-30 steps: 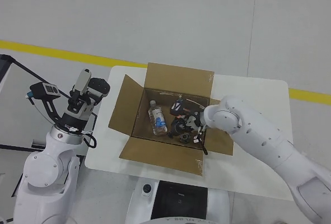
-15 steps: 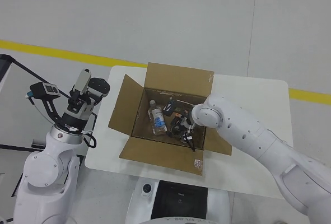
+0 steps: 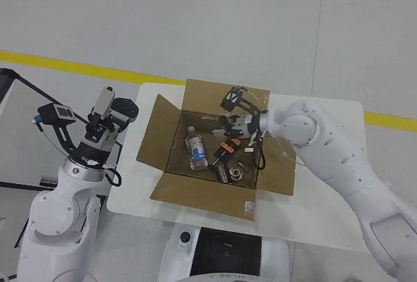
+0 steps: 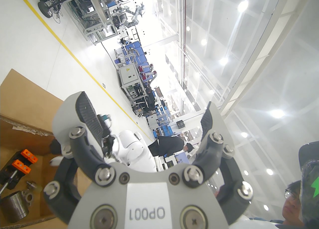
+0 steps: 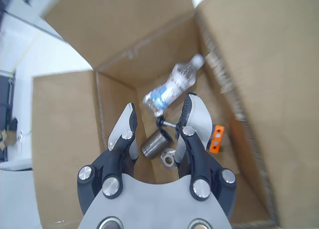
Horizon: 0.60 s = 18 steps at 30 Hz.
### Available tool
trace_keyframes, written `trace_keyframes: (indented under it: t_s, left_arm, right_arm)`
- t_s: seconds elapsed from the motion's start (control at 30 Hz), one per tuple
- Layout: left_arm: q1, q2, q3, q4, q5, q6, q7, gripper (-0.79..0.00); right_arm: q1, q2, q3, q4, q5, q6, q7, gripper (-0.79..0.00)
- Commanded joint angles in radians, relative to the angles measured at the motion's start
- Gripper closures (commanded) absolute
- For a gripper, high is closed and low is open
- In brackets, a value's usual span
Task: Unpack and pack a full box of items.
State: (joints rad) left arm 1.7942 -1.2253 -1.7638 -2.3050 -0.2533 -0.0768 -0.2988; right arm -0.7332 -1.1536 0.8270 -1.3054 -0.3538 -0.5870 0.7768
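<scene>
An open cardboard box (image 3: 194,190) stands mid-table. On its floor lie a clear water bottle (image 3: 197,149), a black vise with orange jaws (image 3: 228,146), a metal cylinder (image 3: 221,171) and a small metal ring (image 3: 236,171). My right gripper (image 3: 238,116) hangs open and empty above the box's far right part. Looking down past it (image 5: 159,113), the right wrist view has the bottle (image 5: 172,85), cylinder (image 5: 155,144), ring (image 5: 168,159) and orange vise jaws (image 5: 216,139) below. My left gripper (image 3: 116,109) sits left of the box, pointing upward, open (image 4: 147,113) and empty.
The box flaps (image 3: 152,137) stand out on all sides. The white table (image 3: 321,211) has bare surface right of the box and a narrow strip at its left. A yellow floor line (image 3: 53,65) runs behind the table.
My right gripper has lifted out from among the items on the box floor and moved toward the far right, empty. The vise now lies uncovered. The left arm stays put.
</scene>
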Motion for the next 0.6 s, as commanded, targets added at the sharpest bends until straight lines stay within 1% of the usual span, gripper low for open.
trace_keyframes:
  t_s: [0.0,0.07,0.13,0.2,0.27,0.3,0.33,0.37,0.4,0.57]
  left_arm:
    - [0.000,0.000,0.000,0.000,0.000,0.000,0.000,-0.785]
    - [0.000,0.000,0.000,0.000,0.000,0.000,0.000,-0.785]
    - [0.000,0.000,0.000,0.000,0.000,0.000,0.000,-0.785]
    - [0.000,0.000,0.000,0.000,0.000,0.000,0.000,-0.785]
    - [0.000,0.000,0.000,0.000,0.000,0.000,0.000,-0.785]
    - [0.000,0.000,0.000,0.000,0.000,0.000,0.000,-0.785]
    - [0.000,0.000,0.000,0.000,0.000,0.000,0.000,-0.785]
    - [0.000,0.000,0.000,0.000,0.000,0.000,0.000,-0.785]
    - [0.000,0.000,0.000,0.000,0.000,0.000,0.000,-0.785]
    - [0.000,0.000,0.000,0.000,0.000,0.000,0.000,-0.785]
  right_arm:
    - [-0.093,0.046,0.170,-0.049,0.062,-0.109,-0.054,-0.283]
    - [-0.204,0.085,0.314,-0.111,0.103,-0.184,-0.089,-0.277]
    - [-0.325,0.110,0.420,-0.194,0.126,-0.223,-0.131,-0.277]
    - [-0.429,0.131,0.521,-0.212,0.204,-0.306,-0.174,-0.277]
    - [-0.513,0.145,0.577,-0.204,0.285,-0.395,-0.177,-0.296]
    - [-0.544,0.151,0.585,-0.199,0.310,-0.421,-0.156,-0.339]
    - [-0.564,0.156,0.591,-0.194,0.316,-0.411,-0.125,-0.372]
    - [-0.567,0.159,0.593,-0.188,0.310,-0.398,-0.108,-0.388]
    - [-0.567,0.159,0.593,-0.188,0.310,-0.398,-0.108,-0.459]
    - [-0.567,0.159,0.593,-0.188,0.310,-0.398,-0.108,-0.459]
